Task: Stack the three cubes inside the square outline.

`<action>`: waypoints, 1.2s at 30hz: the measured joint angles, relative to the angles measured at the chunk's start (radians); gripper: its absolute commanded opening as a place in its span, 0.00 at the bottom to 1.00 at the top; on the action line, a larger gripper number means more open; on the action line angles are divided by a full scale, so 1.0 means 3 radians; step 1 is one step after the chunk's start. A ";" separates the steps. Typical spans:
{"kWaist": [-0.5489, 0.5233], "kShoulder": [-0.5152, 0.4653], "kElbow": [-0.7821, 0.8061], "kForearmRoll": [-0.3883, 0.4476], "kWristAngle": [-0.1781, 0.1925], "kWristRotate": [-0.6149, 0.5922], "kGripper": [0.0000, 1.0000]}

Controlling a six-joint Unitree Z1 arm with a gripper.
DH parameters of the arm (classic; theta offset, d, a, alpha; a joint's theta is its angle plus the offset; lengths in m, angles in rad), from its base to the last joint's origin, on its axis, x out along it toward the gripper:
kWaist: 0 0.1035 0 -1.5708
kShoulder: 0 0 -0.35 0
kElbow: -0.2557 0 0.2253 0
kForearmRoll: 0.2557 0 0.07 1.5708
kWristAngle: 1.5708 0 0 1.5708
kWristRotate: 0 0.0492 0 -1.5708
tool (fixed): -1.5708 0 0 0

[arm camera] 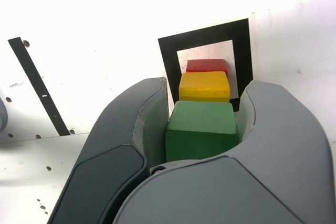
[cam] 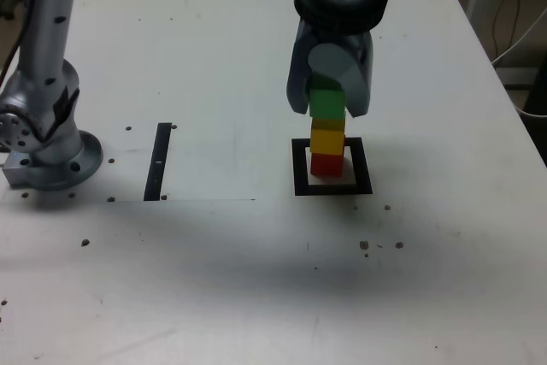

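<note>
Claw (cam: 328,98) grasping green cube (cam: 326,103), atop yellow cube (cam: 327,138), red cube (cam: 326,164), square outline (cam: 300,168)

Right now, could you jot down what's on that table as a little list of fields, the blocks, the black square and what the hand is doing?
stack order: red cube at the bottom, yellow cube in the middle, green cube on top
stack place: inside the square outline, on its white centre
hand: shut on the green cube, a jaw on either side of it
other marking: narrow black strip toward the exterior view's left, apart from the stack
surface: white table with small dark specks
</note>
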 measured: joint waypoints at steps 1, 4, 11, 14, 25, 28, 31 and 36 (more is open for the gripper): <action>0.0000 0.0000 0.0003 0.0006 0.0000 0.0004 0.21; 0.0000 0.0000 0.0003 0.0033 0.0000 0.0017 0.27; 0.0000 0.0033 0.0003 0.0034 0.0000 0.0046 0.38; 0.0000 0.0043 0.0003 0.0022 0.0000 0.0056 0.38; 0.0008 0.0098 0.0033 -0.0026 -0.0002 0.0056 0.50; 0.0008 0.0098 0.0041 -0.0025 -0.0004 0.0056 0.67; 0.0010 0.0098 0.0045 -0.0026 -0.0005 0.0084 0.89; 0.0013 0.0098 0.0060 -0.0028 -0.0006 0.0116 0.99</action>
